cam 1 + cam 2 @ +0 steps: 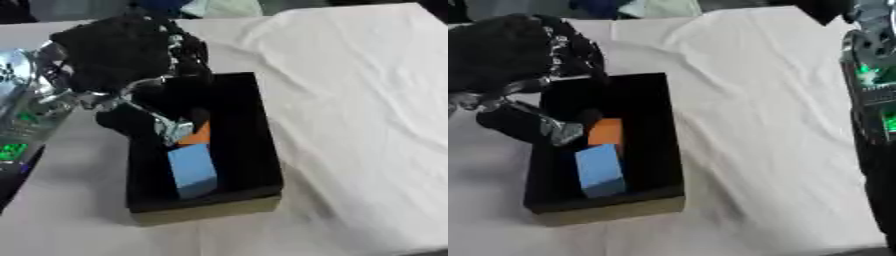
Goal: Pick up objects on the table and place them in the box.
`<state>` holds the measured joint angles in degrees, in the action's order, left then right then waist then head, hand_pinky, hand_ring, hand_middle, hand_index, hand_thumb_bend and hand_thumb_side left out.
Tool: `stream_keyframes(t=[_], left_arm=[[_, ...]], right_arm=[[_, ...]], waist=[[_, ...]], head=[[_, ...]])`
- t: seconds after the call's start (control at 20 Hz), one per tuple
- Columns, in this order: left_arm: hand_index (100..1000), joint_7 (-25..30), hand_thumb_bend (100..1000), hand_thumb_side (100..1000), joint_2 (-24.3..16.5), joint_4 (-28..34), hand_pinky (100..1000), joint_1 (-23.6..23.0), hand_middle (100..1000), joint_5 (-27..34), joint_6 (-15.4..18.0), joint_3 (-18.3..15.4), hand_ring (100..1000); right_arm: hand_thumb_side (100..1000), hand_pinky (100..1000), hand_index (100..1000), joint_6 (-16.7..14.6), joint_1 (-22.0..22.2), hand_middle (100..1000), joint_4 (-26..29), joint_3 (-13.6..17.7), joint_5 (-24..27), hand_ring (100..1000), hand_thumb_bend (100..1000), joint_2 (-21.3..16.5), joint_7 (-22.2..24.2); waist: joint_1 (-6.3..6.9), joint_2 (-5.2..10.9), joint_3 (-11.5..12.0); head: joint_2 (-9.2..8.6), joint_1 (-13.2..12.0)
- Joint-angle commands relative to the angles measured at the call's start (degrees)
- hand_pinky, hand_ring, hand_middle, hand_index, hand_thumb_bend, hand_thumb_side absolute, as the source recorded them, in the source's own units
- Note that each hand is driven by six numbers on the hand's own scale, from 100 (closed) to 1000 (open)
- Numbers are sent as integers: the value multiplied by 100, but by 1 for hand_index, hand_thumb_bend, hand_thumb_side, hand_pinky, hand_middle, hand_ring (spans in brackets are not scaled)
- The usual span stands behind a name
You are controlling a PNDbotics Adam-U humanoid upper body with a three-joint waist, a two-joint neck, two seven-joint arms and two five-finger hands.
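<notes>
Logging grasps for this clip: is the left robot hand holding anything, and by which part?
Cannot be told. The left robot hand hangs over the box, fingertips near the orange block, contact unclear. The blue block lies free.

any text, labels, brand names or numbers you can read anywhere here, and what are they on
None can be read.
The blue block, orange block and black box show no print.
Green lit marks on the robot's arms are too blurred to read.
The left hand shows no lettering.
</notes>
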<state>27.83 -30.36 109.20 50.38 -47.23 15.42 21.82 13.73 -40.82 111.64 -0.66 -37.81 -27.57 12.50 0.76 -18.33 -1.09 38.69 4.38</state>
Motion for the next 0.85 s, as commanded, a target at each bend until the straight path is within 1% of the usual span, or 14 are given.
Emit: stream_keyframes(t=[0.05,0.15,0.25,0.35,0.4,0.45,0.55,0.6,0.85], left_arm=[[725,-136,100,802,-139,351,704,37,624,334,-224,-385,616],[719,-257,100,783,-150,489,691,10,612,501,-355,-574,600],[725,-496,100,732,-165,527,682,-20,612,700,-460,-754,592],[726,-785,100,732,-207,536,683,-75,613,914,-518,-884,593],[743,-972,100,711,-230,538,687,-133,626,1022,-545,-971,603],[747,-1212,100,711,-272,538,687,-214,628,1145,-562,-1065,603],[758,-1690,100,724,-359,539,689,-415,640,1381,-604,-1225,609],[773,-1936,100,759,-399,539,698,-531,676,1494,-643,-1307,629],[778,-3216,107,843,-457,539,688,-1248,670,2069,-813,-1754,621]], right_arm=[[944,863,883,18,-68,635,114,83,-46,786,100,-82,-35],[940,863,883,20,-68,635,123,92,-48,786,100,-85,-54],[934,867,884,14,-72,643,141,97,-36,791,100,-85,-99],[933,868,884,7,-74,644,153,96,-23,791,100,-88,-149],[931,867,884,1,-76,651,159,96,-15,795,100,-94,-175],[929,866,884,-12,-78,652,166,95,-2,796,100,-99,-205],[924,866,884,-60,-86,654,187,89,45,797,100,-104,-276],[920,870,885,-88,-90,659,197,89,78,800,100,-106,-320],[924,869,885,-253,-104,671,228,85,236,806,100,-120,-539]], waist=[[-7,142,9],[-11,143,15],[-13,145,24],[-13,146,33],[-15,143,44],[-16,139,53],[-17,129,68],[-19,121,77],[-44,75,121]], head=[[-23,38],[-25,47],[-27,56],[-30,66],[-33,73],[-35,76],[-51,75],[-63,73],[-153,33]])
